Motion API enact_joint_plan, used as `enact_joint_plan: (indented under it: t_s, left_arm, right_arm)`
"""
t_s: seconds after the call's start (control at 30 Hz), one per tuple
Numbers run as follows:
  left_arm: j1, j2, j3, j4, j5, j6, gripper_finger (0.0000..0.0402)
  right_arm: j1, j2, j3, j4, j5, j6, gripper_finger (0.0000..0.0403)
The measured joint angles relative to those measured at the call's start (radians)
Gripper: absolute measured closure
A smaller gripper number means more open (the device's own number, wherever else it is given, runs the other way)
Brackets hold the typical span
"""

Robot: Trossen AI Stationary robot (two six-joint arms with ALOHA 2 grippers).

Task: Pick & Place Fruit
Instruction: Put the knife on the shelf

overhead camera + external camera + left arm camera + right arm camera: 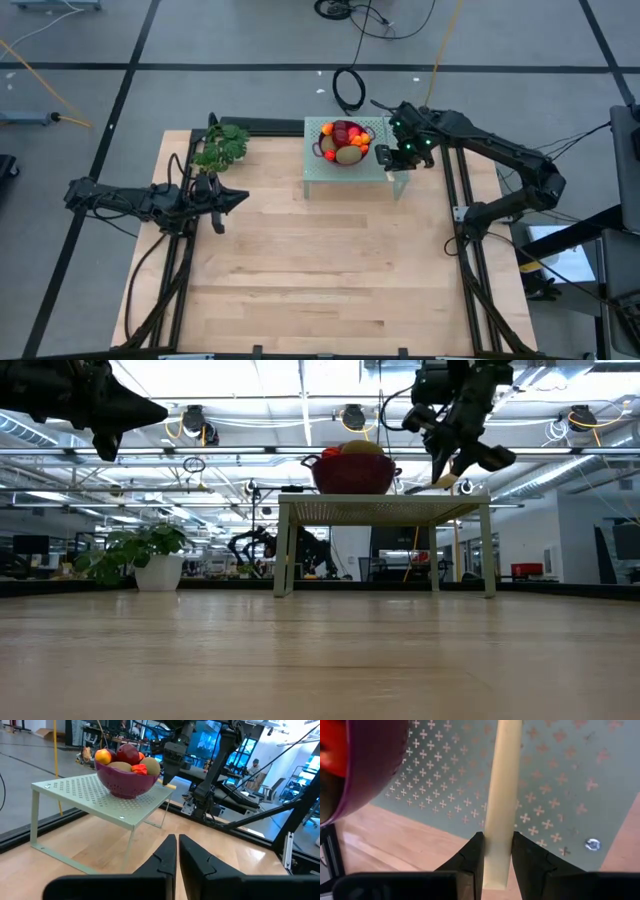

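The fruit [345, 142] lies heaped in a magenta bowl [125, 782] on a pale green perforated stand [320, 175]: dark red balls, brownish-green ovals and orange-red bits. In the left wrist view the fruit [127, 761] shows above the bowl's rim. My right gripper [497, 845] hangs over the stand's right edge, just right of the bowl, shut on a slim yellowish stick [502, 785]. The low view shows the right gripper [458, 455] above the stand top. My left gripper [238, 200] waits shut over the table's left part, holding nothing. My right gripper pinches the slim yellowish stick near one end [496, 851] between its two fingers [470, 855]. The stick runs forward along the fingers, over the perforated top. It points down from above at a slant, and the stick's lower end [446, 479] hangs clear above the stand.
A leafy green sprig [222, 148] stands in a white pot [160, 572] at the table's far left. The stand rests on thin legs [283, 550] at the far middle of the wooden table [320, 280]. Black frame rails run along the table's sides.
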Motion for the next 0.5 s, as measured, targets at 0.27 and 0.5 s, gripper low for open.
enact_joint_plan:
  t_s: [0.27, 0.5]
  left_arm:
    - [0.0, 0.0, 0.0, 0.0, 0.001, 0.0, 0.0398]
    - [0.0, 0.0, 0.0, 0.0, 0.001, 0.0, 0.0388]
  right_arm:
    - [-0.029, 0.006, 0.0, -0.023, 0.005, -0.013, 0.033]
    - [-0.034, 0.005, 0.0, -0.002, 0.007, -0.015, 0.033]
